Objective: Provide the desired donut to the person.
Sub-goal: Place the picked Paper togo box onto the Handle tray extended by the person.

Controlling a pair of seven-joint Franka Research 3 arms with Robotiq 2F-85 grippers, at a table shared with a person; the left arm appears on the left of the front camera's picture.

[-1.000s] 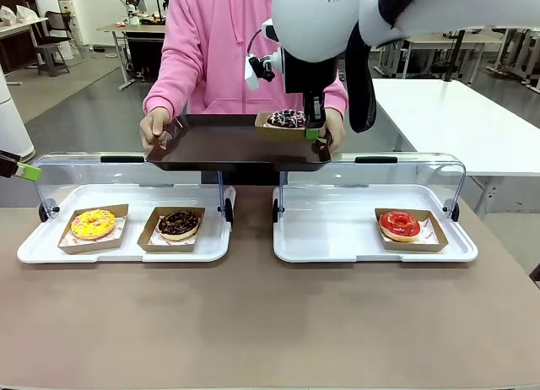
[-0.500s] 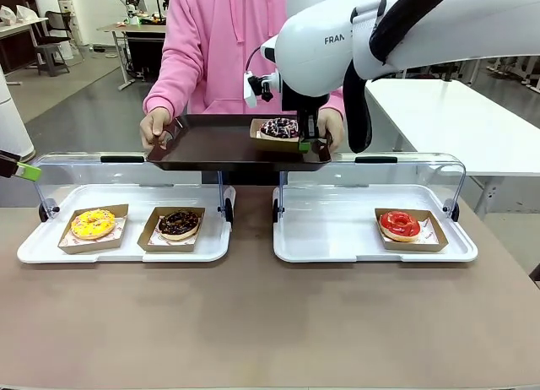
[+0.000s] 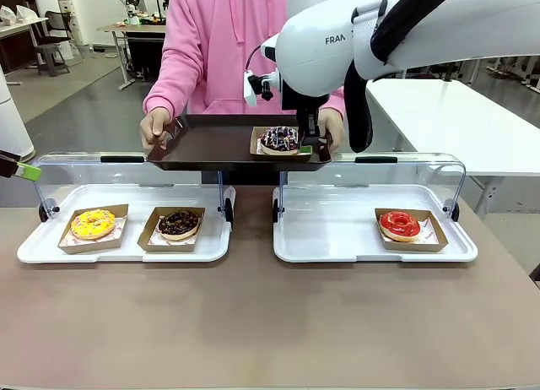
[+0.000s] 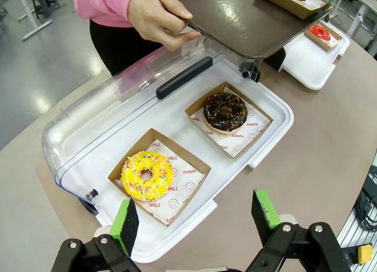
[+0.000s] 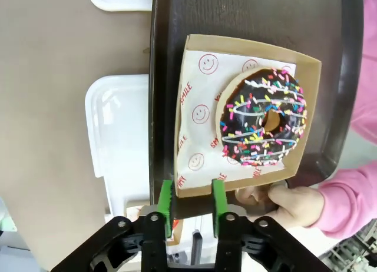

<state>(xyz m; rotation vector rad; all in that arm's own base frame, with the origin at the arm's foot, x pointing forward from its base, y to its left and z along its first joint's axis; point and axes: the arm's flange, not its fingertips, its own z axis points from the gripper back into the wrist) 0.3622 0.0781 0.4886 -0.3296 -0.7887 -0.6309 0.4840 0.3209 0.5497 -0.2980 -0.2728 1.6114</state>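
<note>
The person [image 3: 211, 35] in a pink hoodie holds a dark serving tray [image 3: 211, 145] with both hands at the far side. On its right part rests a cardboard box holding a chocolate donut with coloured sprinkles [image 3: 279, 138] [image 5: 266, 116]. My right gripper [image 3: 305, 143] [image 5: 192, 196] is at the box's near corner, its green pads a little apart around the cardboard edge, next to the person's thumb [image 5: 294, 204]. My left gripper [image 4: 197, 216] hangs wide open above the left display tray; its green pad shows at the far left [image 3: 28, 171].
The left white display tray [image 3: 34, 251] carries a yellow sprinkled donut [image 3: 93, 224] [image 4: 147, 175] and a chocolate donut [image 3: 178, 224] [image 4: 225, 112] with small orange sprinkles. The right display tray [image 3: 321, 238] carries a red donut [image 3: 400, 224]. Both clear lids [image 3: 126, 166] stand raised.
My right gripper has lowered the boxed sprinkled donut onto the person's dark tray and shifted slightly left. The left arm and the person's hands have stayed put.
</note>
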